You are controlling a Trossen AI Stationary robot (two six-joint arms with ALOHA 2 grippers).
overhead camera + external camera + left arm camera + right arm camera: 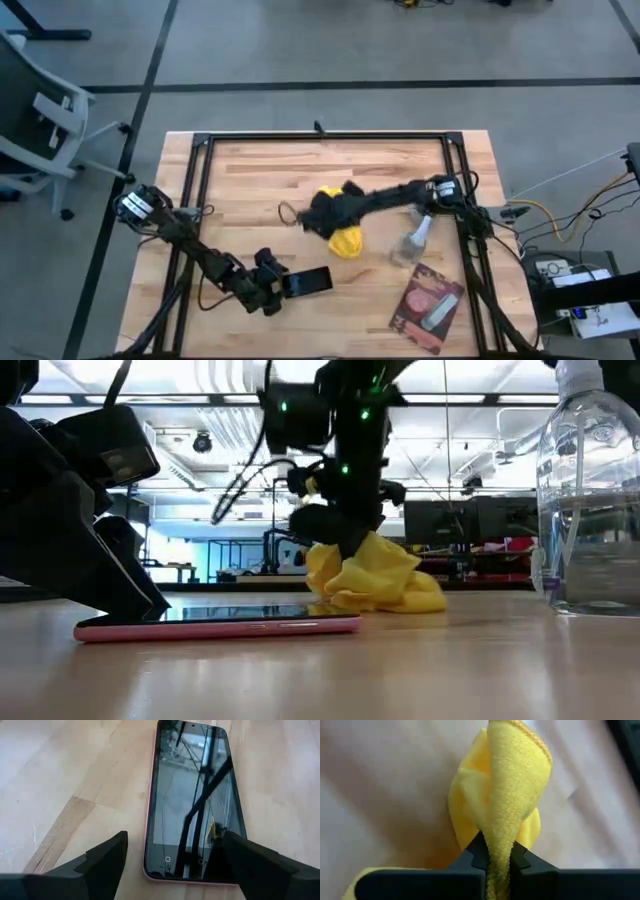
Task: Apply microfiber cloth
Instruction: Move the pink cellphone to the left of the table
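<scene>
Over on the left, the left end effector [285,285] sits spread wide at one short end of the pink-edged phone [312,281] lying face-up on the worktop [240,180]. At centre the right end effector [322,215] has the microfiber cloth [346,241] pinched tight — its bulk trailing on the wood. Looks like the carry step; next it must bring the cloth onto the screen. Right: spray bottle [412,243].

The right arm reaches across from the table's right edge toward its middle, its right gripper [497,857] pointing down with both fingers pinched tight on a fold of the microfiber cloth [512,785]. The left arm lies low along the near left side, its left gripper [172,857] spread wide just above the tabletop
</scene>
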